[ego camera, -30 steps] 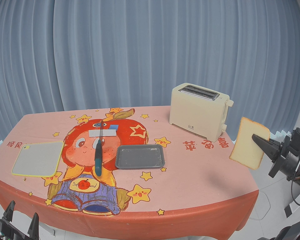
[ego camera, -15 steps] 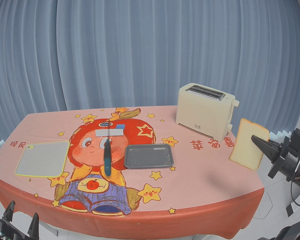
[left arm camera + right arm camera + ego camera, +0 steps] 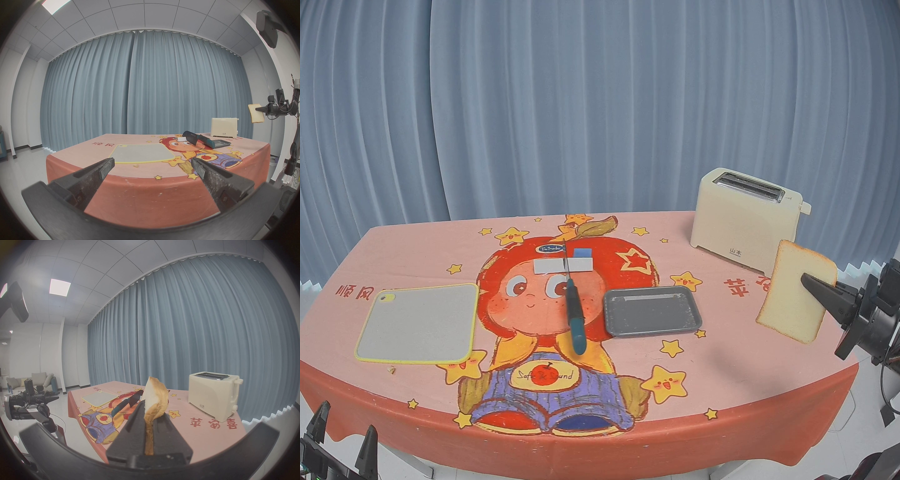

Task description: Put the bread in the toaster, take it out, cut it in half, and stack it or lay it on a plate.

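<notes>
A slice of bread (image 3: 795, 291) hangs upright in the air over the table's right end, with my right gripper (image 3: 815, 284) shut on its edge; the right wrist view shows the bread (image 3: 155, 399) edge-on between the closed fingers (image 3: 134, 424). The cream toaster (image 3: 745, 219) stands at the back right, both slots facing up, just behind the bread. A grey plate (image 3: 652, 311) lies mid-table, and beside it a knife (image 3: 572, 307) with a teal handle. My left gripper (image 3: 340, 435) hangs open just off the table's front left edge, nothing between its fingers (image 3: 93, 175).
A grey cutting board (image 3: 419, 323) with a yellow rim lies on the left of the pink printed tablecloth (image 3: 737, 356). A small white and blue card (image 3: 565, 262) sits under the knife's blade. Blue curtains close off the back.
The whole head view has shifted, so the table's things now sit further right in the picture. The right gripper still holds the bread, now closer to the toaster; the left gripper is unchanged.
</notes>
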Robot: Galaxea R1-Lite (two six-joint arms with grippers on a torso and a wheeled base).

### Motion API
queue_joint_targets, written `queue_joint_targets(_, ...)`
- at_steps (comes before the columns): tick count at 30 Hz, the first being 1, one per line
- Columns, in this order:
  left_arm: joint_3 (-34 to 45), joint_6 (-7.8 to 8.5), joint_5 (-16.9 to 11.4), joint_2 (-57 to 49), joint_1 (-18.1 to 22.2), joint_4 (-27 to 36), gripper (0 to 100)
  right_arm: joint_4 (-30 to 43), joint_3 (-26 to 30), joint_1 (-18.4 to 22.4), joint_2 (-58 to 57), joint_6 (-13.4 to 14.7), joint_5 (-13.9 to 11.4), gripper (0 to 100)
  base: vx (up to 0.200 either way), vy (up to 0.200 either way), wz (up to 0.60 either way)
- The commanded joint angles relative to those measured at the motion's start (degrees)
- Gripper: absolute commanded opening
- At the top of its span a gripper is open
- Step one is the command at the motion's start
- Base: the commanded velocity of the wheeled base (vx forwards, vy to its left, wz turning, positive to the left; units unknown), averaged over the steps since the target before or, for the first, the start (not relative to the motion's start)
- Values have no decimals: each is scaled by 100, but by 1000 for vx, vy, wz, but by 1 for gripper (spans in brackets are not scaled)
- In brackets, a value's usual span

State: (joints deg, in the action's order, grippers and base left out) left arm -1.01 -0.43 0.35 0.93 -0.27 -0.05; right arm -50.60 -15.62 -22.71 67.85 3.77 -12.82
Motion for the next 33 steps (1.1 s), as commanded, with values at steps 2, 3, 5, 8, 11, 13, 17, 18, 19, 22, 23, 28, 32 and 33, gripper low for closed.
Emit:
queue_joint_targets(2, 101, -1, 9, -14, 0, -4, 100, -2, -3, -5, 0, 1, -1, 0, 0, 200, 0)
queue_joint_targets(3, 101, -1, 9, -14, 0, -4, 100, -2, -3, -5, 0, 1, -1, 0, 0, 200, 0)
queue_joint_targets(5, 101, -1, 0, -14, 0, -4, 100, -2, 6, -5, 9, 1, -1, 0, 0, 200, 0)
queue_joint_targets(8, 101, -1, 0, -14, 0, -4, 100, -2, 15, -5, 17, 1, -1, 0, 0, 200, 0)
queue_joint_targets(11, 101, 8, 0, -14, 0, -4, 100, -2, 15, -5, 17, -8, -1, 0, 0, 200, 0)
queue_joint_targets(13, 101, -1, 0, -14, 0, -4, 100, -2, 15, -5, 17, -8, -1, 0, 0, 200, 0)
queue_joint_targets(17, 101, -1, 0, -14, 0, -4, 100, 7, 15, -14, 9, -8, -1, 0, 0, 200, 0)
queue_joint_targets(18, 101, -1, 0, -14, 0, -4, 100, 7, 15, -14, 9, -8, -1, 0, 0, 200, 0)
queue_joint_targets(19, 101, -1, 0, -14, 0, -4, 100, 7, 15, -5, 17, -8, -1, 0, 0, 200, 0)
queue_joint_targets(22, 101, 8, 0, -14, 0, -4, 100, 7, 24, -32, 9, -8, -1, 0, 0, 200, 0)
queue_joint_targets(23, 101, 8, 9, -14, 0, -4, 100, 7, 24, -40, 9, -8, -1, 0, 0, 200, 0)
queue_joint_targets(28, 101, 8, 0, -14, 0, -4, 100, 7, 15, -40, 17, -8, -1, 0, 0, 200, 0)
queue_joint_targets(32, 101, -1, 0, -14, 0, -4, 100, 7, 15, -49, 17, -8, -1, 0, 0, 200, 0)
queue_joint_targets(33, 101, -1, 0, -14, 0, -4, 100, 7, 15, -49, 17, -8, -1, 0, 0, 200, 0)
